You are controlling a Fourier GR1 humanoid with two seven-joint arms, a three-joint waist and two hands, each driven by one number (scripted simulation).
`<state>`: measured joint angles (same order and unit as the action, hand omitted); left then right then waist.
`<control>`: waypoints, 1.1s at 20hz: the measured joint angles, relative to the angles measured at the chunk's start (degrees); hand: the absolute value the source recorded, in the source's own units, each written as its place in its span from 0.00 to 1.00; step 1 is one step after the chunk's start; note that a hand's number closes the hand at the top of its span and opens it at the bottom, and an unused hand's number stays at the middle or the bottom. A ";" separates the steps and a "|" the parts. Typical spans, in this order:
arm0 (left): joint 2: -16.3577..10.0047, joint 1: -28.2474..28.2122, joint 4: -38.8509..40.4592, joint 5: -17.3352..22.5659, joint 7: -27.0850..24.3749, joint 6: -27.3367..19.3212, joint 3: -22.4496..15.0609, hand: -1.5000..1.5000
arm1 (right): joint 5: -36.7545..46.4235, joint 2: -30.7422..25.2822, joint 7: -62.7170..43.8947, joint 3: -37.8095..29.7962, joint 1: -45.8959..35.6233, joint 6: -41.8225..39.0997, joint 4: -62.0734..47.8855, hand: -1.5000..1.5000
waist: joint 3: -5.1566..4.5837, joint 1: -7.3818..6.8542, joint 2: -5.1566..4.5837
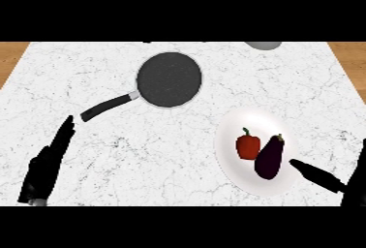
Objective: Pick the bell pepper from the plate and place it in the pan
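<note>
Right robot hand, fingers straight and empty, reaches over the near rim of the round white plate. Just left of its tip lies a glossy purple aubergine, then the upright red bell pepper with its green stem. Left robot hand, open, points towards the dark round pan. Bare marble worktop lies between.

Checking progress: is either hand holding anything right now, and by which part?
Nothing is held. The left hand and right hand are open; the pepper lies on the plate.
</note>
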<state>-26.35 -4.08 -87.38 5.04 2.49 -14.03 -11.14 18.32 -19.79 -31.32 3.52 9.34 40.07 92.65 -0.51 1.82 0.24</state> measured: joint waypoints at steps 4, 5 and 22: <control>-0.61 1.32 -1.00 -0.44 2.16 0.65 -0.35 0.50 | 5.73 -5.00 -13.72 3.78 -0.19 -7.32 6.94 0.00 | 0.07 -1.07 -0.08; -0.49 1.20 -1.12 -0.49 2.21 0.73 -0.49 0.50 | 6.37 -5.90 -17.05 4.69 -0.83 -9.64 9.21 0.00 | 0.08 -1.30 -0.07; 1.71 2.83 -2.09 -2.93 4.69 1.16 -1.66 0.50 | 0.07 -5.54 -38.93 8.73 -27.19 -32.13 6.35 0.00 | 0.40 -3.01 -0.31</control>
<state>-24.65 -1.25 -89.47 2.11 7.18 -12.87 -12.80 18.40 -25.33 -70.25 12.25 -17.85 7.94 99.01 -0.12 -1.19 -0.07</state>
